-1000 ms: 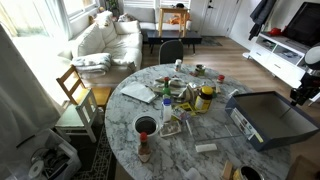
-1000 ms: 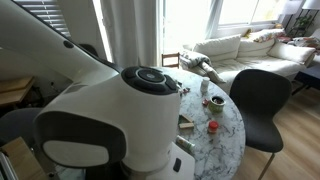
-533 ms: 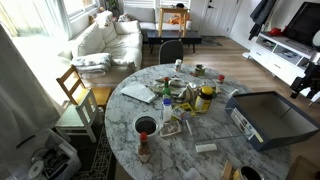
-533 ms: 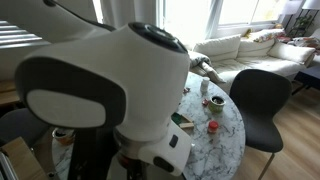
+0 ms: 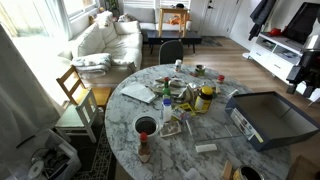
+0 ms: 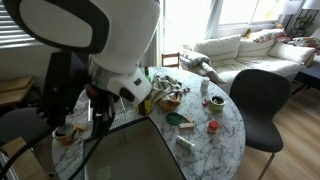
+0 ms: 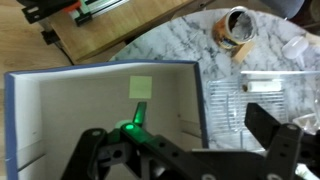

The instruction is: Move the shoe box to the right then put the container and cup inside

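Observation:
The shoe box [image 5: 268, 117] lies open and empty at the right side of the round marble table, partly over its edge. In the wrist view its pale inside [image 7: 110, 100] carries a yellow note. My gripper [image 7: 185, 140] hangs open above the box's blue wall, with nothing between the fingers. In an exterior view the gripper [image 5: 304, 85] sits at the right frame edge, above and beyond the box. A white cup [image 5: 146, 126] with a dark inside stands near the table's front. A yellow-lidded container [image 5: 205, 98] stands mid-table.
Bottles, jars and papers crowd the table's middle [image 5: 178, 95]. A round brown tub [image 7: 237, 28] and a clear ribbed piece [image 7: 240, 105] lie on the marble beside the box. Chairs [image 5: 80, 95] ring the table. The arm [image 6: 110, 40] fills much of an exterior view.
The jaws have opened wide. The gripper has lifted up and away from the box's far right edge, and the box has stayed in place.

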### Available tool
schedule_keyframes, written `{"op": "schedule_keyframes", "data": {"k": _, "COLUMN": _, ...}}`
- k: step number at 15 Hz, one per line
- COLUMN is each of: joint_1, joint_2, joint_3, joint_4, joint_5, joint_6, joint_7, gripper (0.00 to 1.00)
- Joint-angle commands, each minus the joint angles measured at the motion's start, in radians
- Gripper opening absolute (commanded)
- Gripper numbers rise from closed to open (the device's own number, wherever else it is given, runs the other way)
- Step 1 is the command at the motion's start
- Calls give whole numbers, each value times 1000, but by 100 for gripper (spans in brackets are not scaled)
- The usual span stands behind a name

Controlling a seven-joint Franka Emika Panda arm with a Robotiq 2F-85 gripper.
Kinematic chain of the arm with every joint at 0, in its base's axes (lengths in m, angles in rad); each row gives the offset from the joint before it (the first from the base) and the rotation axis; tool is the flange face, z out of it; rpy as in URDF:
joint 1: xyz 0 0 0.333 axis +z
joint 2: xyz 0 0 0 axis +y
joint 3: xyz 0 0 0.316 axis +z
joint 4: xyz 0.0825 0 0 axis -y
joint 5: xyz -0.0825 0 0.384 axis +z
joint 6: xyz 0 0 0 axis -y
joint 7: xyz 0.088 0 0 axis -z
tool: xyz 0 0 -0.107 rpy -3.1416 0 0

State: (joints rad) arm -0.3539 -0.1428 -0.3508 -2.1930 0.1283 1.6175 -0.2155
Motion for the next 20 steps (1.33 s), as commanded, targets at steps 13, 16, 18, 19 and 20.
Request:
{"op": "schedule_keyframes", "data": {"k": 13, "joint_1": 110, "joint_2": -10, "joint_3": 79, "joint_4": -68, "joint_5": 115, "joint_6": 11, "joint_7": -27, "gripper": 100}}
{"op": "schedule_keyframes", "data": {"k": 16, "joint_1": 138, "joint_2": -4, "joint_3": 104, "joint_4": -135, "joint_5": 196, "joint_6": 203, "joint_7": -44, "gripper": 100}}
{"op": "schedule_keyframes", "data": {"k": 18, "joint_1": 158, "joint_2": 1, "joint_3": 127, "joint_4": -189, "joint_5": 234, "joint_6": 371, "joint_7": -25, "gripper": 100}}
{"op": "schedule_keyframes", "data": {"k": 19, "joint_1": 171, "joint_2": 8, "joint_3": 137, "joint_4": -209, "joint_5": 261, "joint_6": 432, "joint_7": -36, "gripper": 100}}
{"op": "schedule_keyframes", "data": {"k": 20, "joint_1": 182, "joint_2": 16, "joint_3": 148, "joint_4": -230, "joint_5": 276, "joint_6": 492, "joint_7": -38, "gripper": 100}}
